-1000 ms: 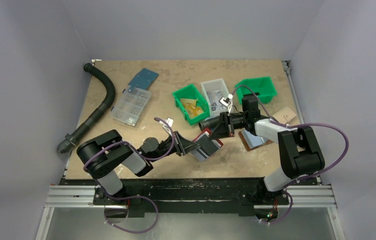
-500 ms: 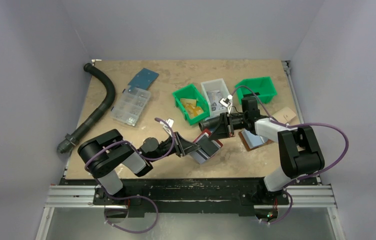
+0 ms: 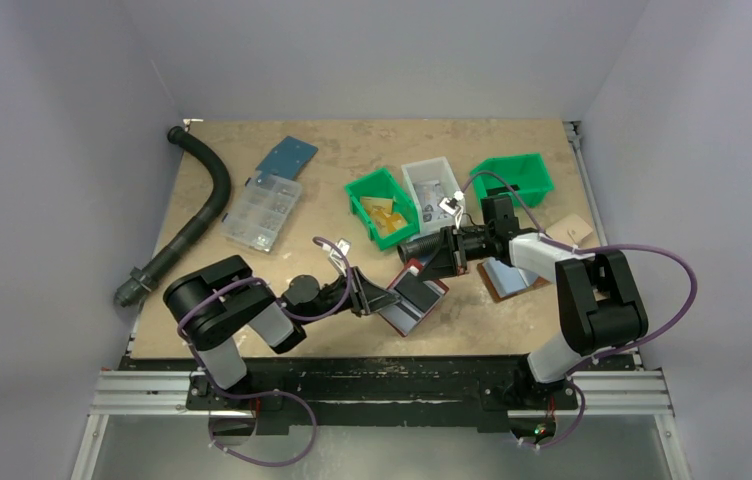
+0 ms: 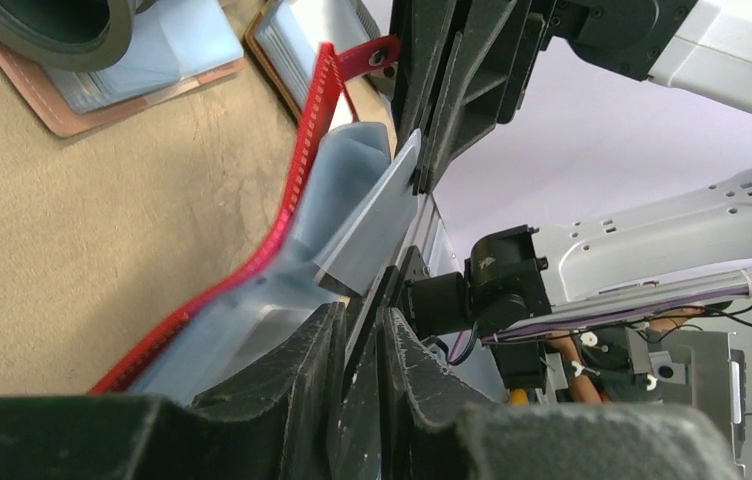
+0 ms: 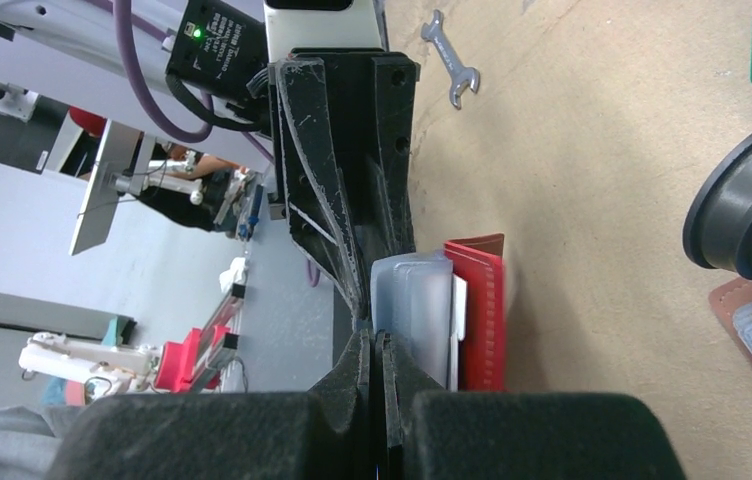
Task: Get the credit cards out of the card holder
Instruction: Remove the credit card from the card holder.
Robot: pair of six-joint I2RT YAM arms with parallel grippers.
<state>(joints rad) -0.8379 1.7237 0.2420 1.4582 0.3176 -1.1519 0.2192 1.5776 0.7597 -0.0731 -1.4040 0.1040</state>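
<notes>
Maroon outside and pale blue-grey within, the card holder (image 3: 414, 303) hangs half open between the two grippers, over the worktop (image 3: 492, 325) near the middle of its near edge; whether it touches the surface cannot be told. Its red stitched edge curves up to a small red tab. One pale credit card (image 4: 372, 228) stands out of the pockets at a slant. The right gripper (image 5: 377, 345) has its jaws pressed fully together on the upper corner of that credit card. The left gripper (image 4: 360, 318) has its jaws a narrow slit apart about the lower edge of the pale sheets; whether it pinches them cannot be told. A brown folder (image 3: 504, 280) lies nearer the worktop's right edge
</notes>
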